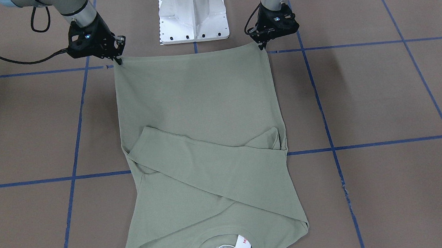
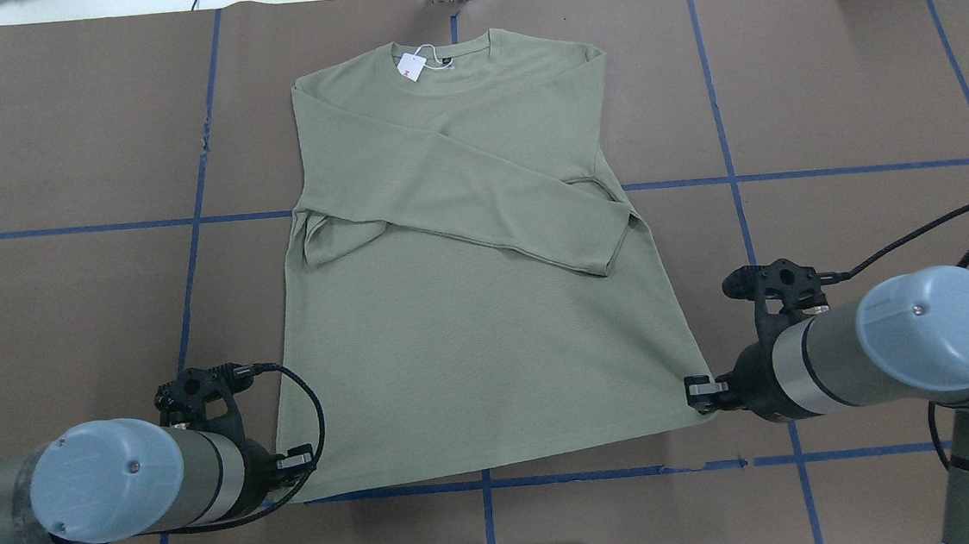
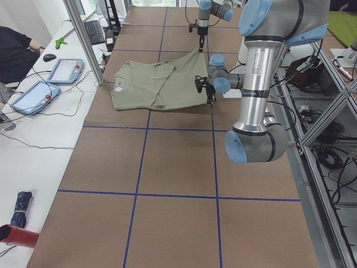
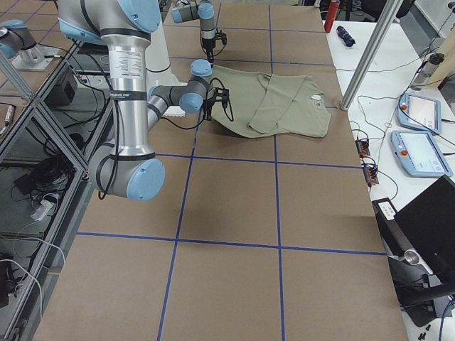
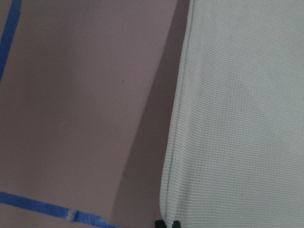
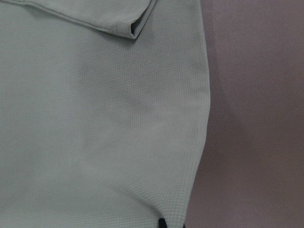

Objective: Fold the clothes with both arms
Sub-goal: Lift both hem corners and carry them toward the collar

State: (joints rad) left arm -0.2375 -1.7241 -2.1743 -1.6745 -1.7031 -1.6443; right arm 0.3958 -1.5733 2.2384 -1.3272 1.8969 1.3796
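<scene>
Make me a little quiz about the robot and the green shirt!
1. True or false: the sleeves lie crossed over the shirt.
2. Where do the left gripper and right gripper pinch it? A cuffs, B bottom corners, C shoulders.
3. Fill in: the tag hangs at the ____.
Key: 1 true; 2 B; 3 collar.
</scene>
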